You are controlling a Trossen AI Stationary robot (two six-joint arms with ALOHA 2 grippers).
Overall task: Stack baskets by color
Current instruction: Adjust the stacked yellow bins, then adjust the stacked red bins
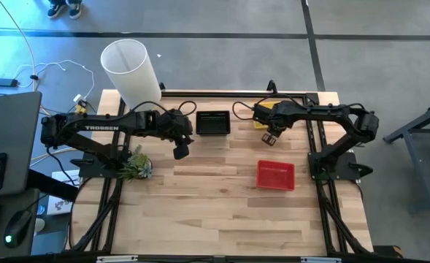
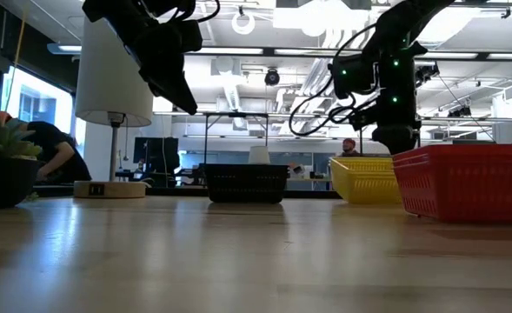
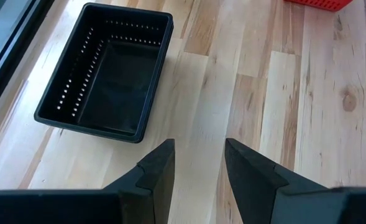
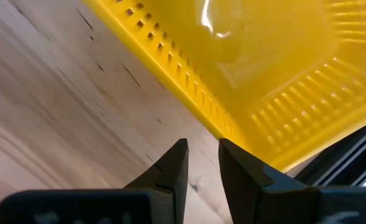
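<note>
Baskets: the high view hides most of the yellow basket (image 1: pixel 266 109) under the right arm; the low view shows it partly hidden behind the red basket.
Left gripper (image 3: pixel 198 163): fingers spread, empty, near the black basket (image 3: pixel 105 71).
Right gripper (image 4: pixel 201 165): fingers narrowly apart, holding nothing.

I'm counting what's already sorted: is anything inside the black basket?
Nothing loose shows inside the black basket: the left wrist view shows its bare dark floor. A second rim edge shows at one end, so another black basket may be nested under it; that cannot be confirmed.

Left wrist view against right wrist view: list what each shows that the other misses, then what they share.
Only the left wrist view shows the black basket, an edge of the red basket and the left gripper, open and empty. Only the right wrist view shows the yellow basket and the right gripper, holding nothing. Both show the wooden table.
</note>
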